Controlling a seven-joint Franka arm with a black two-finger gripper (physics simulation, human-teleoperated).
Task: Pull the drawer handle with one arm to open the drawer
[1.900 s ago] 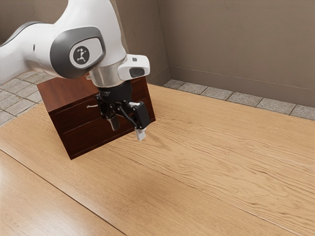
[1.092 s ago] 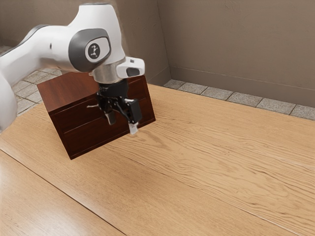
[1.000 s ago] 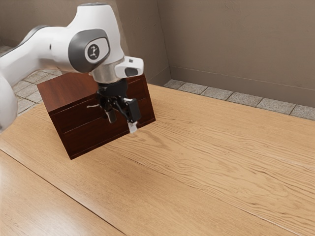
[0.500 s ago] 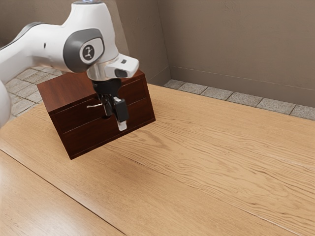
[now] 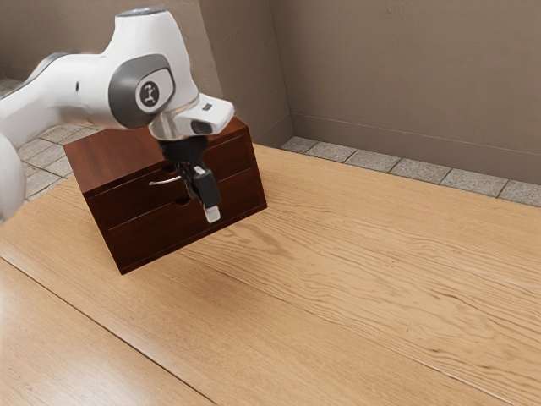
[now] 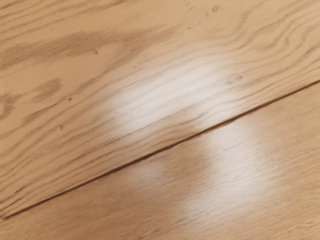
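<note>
Drawer handle (image 5: 161, 180) partly behind the pincer (image 5: 208, 208); arm (image 5: 51, 85) cut by exterior view's left edge

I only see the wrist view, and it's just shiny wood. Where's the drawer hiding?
Observer: The end effector hangs in front of a dark wooden cabinet standing on the table.
Child: Is the handle close?
Observer: Yes. The thin metal handle sits just beside the end effector, toward the exterior view's left.
Child: Is the drawer open yet?
Observer: No, its front looks flush with the cabinet.
</note>
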